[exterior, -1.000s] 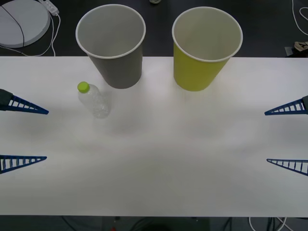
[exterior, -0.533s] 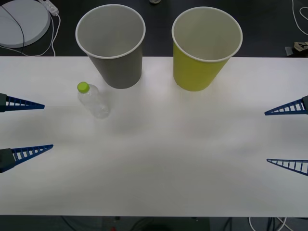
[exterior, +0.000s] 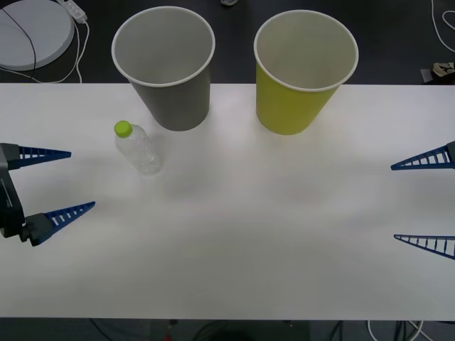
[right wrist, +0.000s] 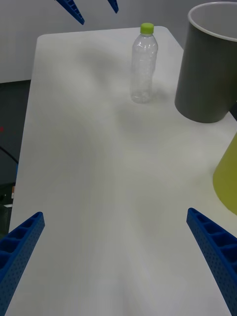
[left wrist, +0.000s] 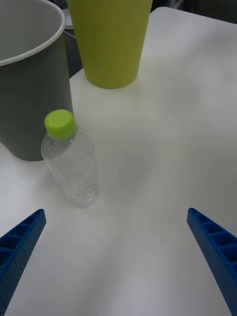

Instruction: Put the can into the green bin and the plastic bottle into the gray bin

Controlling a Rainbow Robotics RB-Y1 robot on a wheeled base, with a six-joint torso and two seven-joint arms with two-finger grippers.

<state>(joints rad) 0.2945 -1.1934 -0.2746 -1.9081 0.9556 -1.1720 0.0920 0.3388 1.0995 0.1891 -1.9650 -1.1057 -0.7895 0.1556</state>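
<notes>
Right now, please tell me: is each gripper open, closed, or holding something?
Left gripper: open, holding nothing, beside the bottle.
Right gripper: open, holding nothing, at the table's right edge.

Table [exterior: 234, 241] bare between end effectors; plastic bottle [exterior: 139, 148] upright just beside gray bin [exterior: 168, 71], green bin [exterior: 301, 74] apart.

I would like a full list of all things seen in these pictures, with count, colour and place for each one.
plastic bottle: one, clear with lime-green cap, standing on the table's left part, in front of the gray bin.
gray bin: one, dark gray, white rim, back left of table.
green bin: one, yellow-green, white rim, back right of table.
table: one, white.
round disc: one, pale gray, on the floor at far left, with cables.
left gripper: one, blue fingers, open, left edge near the bottle.
right gripper: one, blue fingers, open, right edge.
</notes>
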